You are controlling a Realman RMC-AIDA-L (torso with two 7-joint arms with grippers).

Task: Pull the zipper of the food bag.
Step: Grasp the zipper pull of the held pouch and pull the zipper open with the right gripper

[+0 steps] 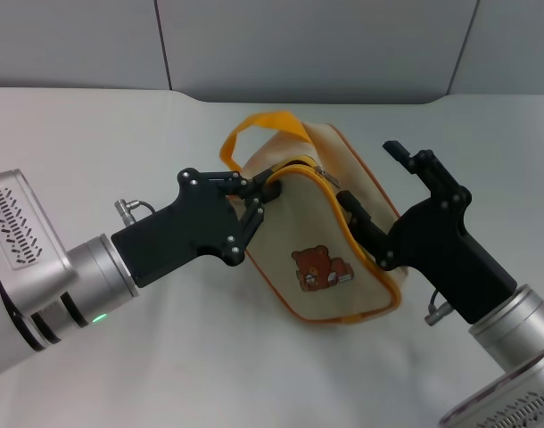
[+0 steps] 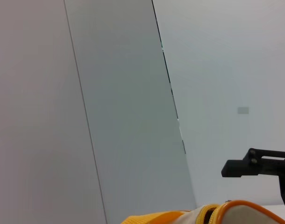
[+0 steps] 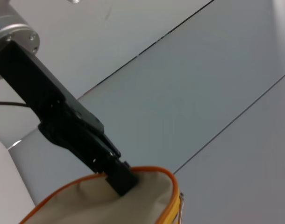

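The left claw (image 1: 270,189), reaching in from the left, is pinched on the zipper (image 1: 330,198) at the food bag (image 1: 330,259)'s top corner. The right claw (image 1: 379,192) spreads wide, one finger against the bag's right side. The beige bag lies mid-counter (image 1: 120,134). The right wrist view shows the silver pull (image 3: 181,205).

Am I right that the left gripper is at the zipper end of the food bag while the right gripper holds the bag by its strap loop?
Not quite: the head view shows the right gripper straddling the food bag at its side, not the strap loop. The left gripper is at the zipper end.
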